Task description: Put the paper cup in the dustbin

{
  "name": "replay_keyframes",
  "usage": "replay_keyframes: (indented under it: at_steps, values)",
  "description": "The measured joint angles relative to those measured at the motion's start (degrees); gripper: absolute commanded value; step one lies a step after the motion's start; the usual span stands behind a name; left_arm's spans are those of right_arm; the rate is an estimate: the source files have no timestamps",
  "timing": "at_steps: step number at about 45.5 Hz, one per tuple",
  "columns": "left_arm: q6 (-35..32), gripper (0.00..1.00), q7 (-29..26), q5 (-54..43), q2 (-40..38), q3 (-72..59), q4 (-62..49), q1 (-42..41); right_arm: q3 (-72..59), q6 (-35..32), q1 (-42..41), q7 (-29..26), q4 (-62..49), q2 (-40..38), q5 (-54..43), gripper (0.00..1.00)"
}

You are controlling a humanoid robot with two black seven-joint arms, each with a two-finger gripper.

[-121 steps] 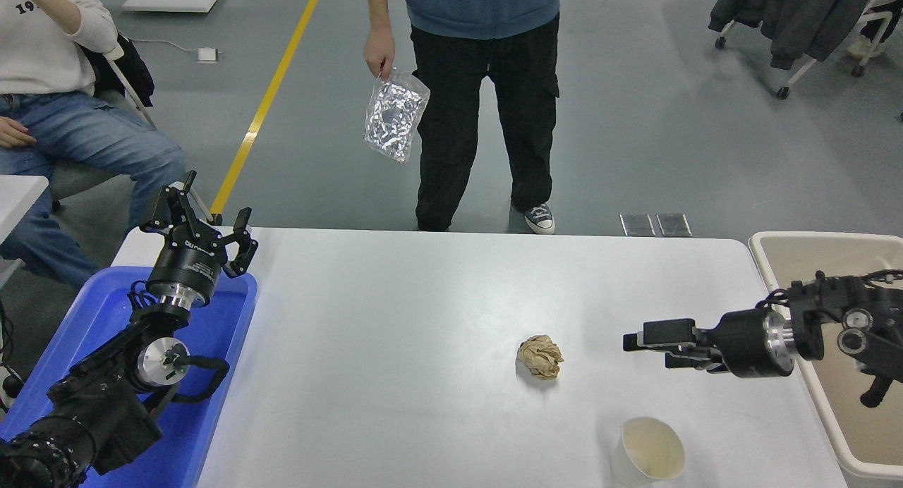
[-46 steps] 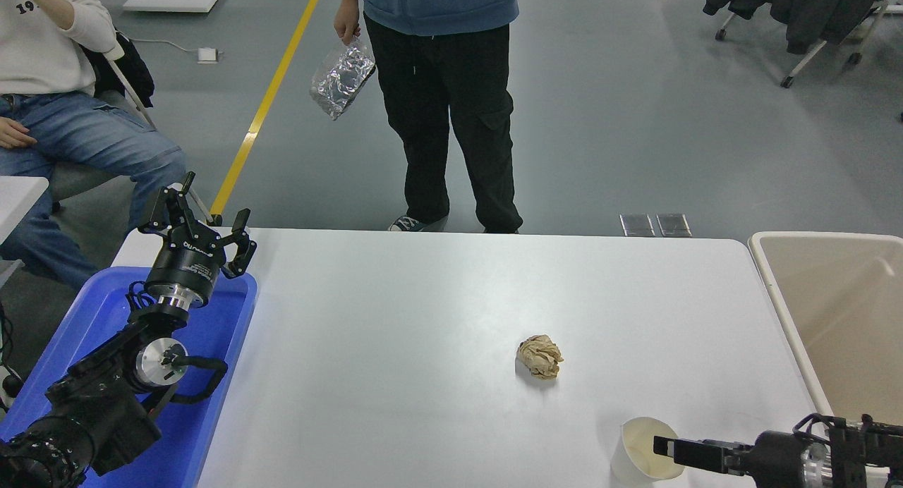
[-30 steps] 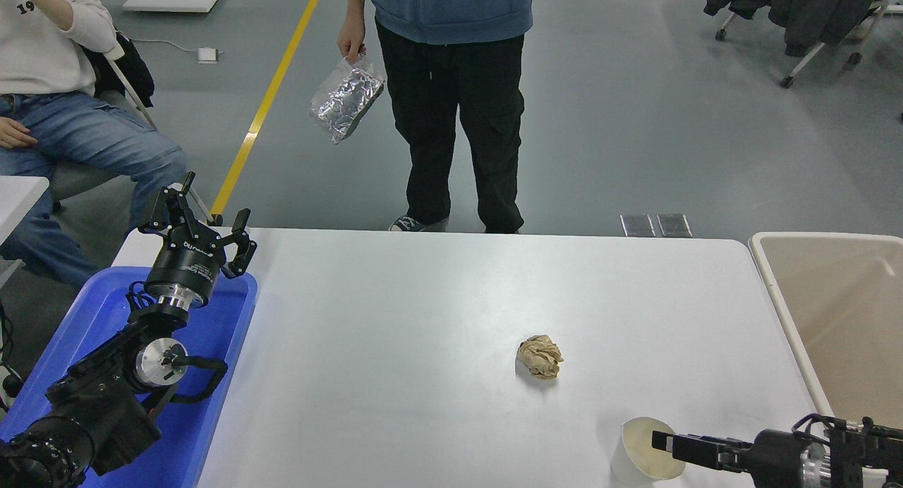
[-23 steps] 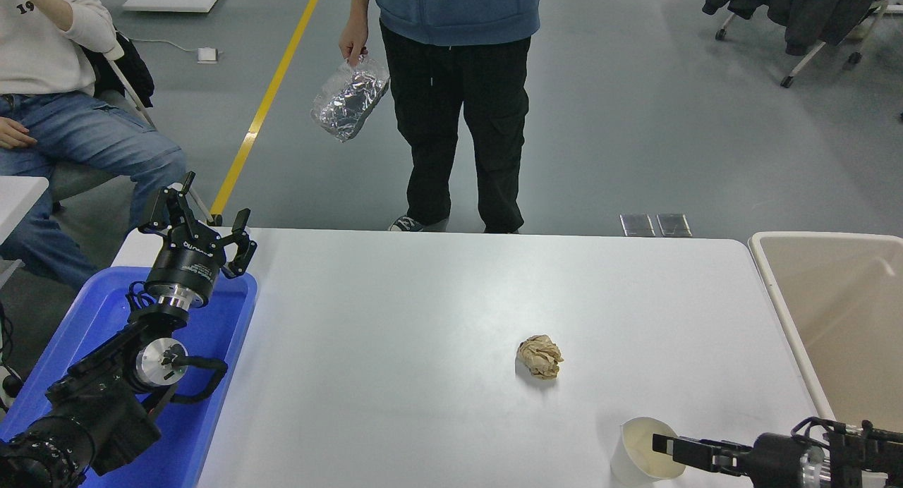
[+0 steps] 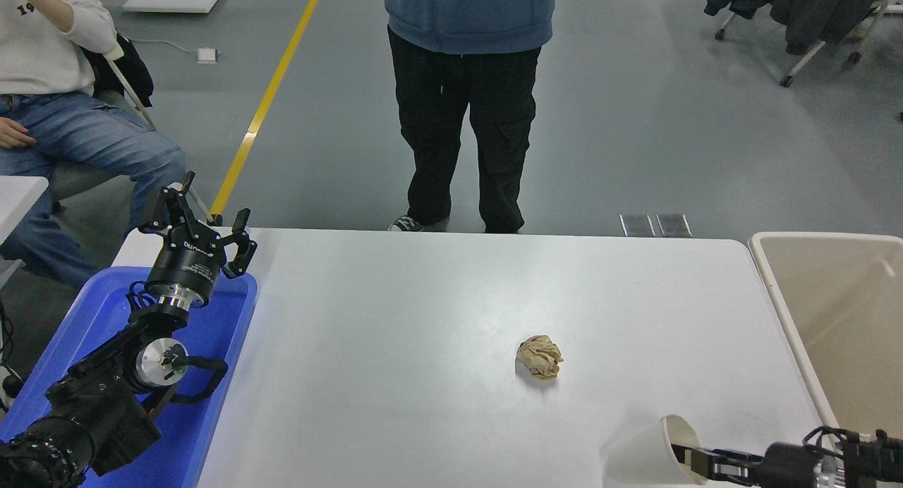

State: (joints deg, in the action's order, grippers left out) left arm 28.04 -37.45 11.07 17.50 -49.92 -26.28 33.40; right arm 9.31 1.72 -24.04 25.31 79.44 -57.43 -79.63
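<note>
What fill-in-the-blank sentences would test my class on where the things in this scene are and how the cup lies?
1. The paper cup is tipped, its mouth facing the ____ gripper.
2. The crumpled paper ball lies on the ____ table.
3. The left gripper is parked above the ____ tray.
4. The dustbin stands at the table's ____ end.

Missing words: right; white; blue; right

The paper cup (image 5: 645, 456) is small, white and tapered, tipped over with its rolled rim facing right and its narrower base pointing left, at the near right corner of the table. The dustbin (image 5: 769, 276), a large beige-cream rectangular bin with rounded corners and a thick pale rim, stands just beside the table's right edge, open-topped.
</note>
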Motion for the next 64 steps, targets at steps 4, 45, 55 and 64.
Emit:
replay_keyframes:
  at_steps: [4, 45, 55, 64]
  values:
    - [0.0, 1.0, 0.0, 0.0, 0.0, 0.0, 0.0, 0.0, 0.3, -0.2, -0.7, 0.1, 2.6, -3.2, 0.3, 0.0]
    - [0.1, 1.0, 0.0, 0.0, 0.1, -0.1, 0.0, -0.1, 1.6, -23.0, -30.2, 3.7, 15.9, -36.2, 15.3, 0.0]
    - [0.1, 1.0, 0.0, 0.0, 0.1, -0.1, -0.1, -0.1, 0.9, -25.5, -32.9, 3.8, 7.2, -35.0, 16.6, 0.0]
    - [0.1, 1.0, 0.0, 0.0, 0.1, -0.1, -0.1, -0.1, -1.2, -26.2, -33.1, 4.0, -4.9, -30.6, 19.0, 0.0]
